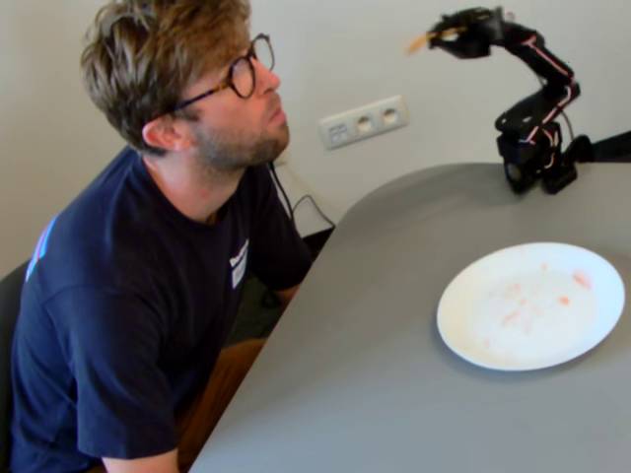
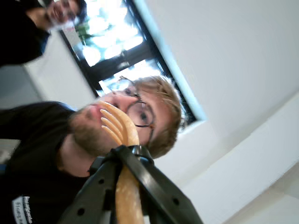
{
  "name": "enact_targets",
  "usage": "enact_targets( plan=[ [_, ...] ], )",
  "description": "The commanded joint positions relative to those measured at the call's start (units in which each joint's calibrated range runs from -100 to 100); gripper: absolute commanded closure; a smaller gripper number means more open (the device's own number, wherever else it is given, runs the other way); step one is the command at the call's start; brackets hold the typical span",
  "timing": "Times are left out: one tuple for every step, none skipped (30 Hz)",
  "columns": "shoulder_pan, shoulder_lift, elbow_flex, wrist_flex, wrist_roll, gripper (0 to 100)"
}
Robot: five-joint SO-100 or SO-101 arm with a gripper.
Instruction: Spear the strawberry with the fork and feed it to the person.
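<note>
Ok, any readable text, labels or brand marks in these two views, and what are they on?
None is legible.
White chest patch on the person's navy T-shirt: print present in both views, too blurred to read.
Wall socket strip, plate, fork, robot arm: no visible marking.

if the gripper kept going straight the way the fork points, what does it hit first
Likely the person's face: in the wrist view the fork tines line up with his mouth. The fixed view shows open air between the gripper and him, and no strawberry is visible.
</note>
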State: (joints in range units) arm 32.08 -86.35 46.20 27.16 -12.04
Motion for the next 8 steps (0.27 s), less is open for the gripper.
enact_targets(
  plan=[
    [-7.6, -13.0, 6.5, 9.2, 0.2, 99],
    [-9.3, -13.2, 7.1, 11.6, 0.2, 99],
    [-10.3, -12.9, 7.4, 12.9, 0.2, 99],
    [-12.2, -12.5, 7.6, 14.2, 0.2, 99],
    [-16.6, -12.5, 10.3, 16.4, 0.2, 99],
    [-19.8, -12.5, 12.9, 16.5, 0.9, 99],
    [-21.7, -12.5, 14.6, 16.5, 2.1, 99],
    [-24.1, -12.6, 17.1, 16.5, 3.8, 99]
  ],
)
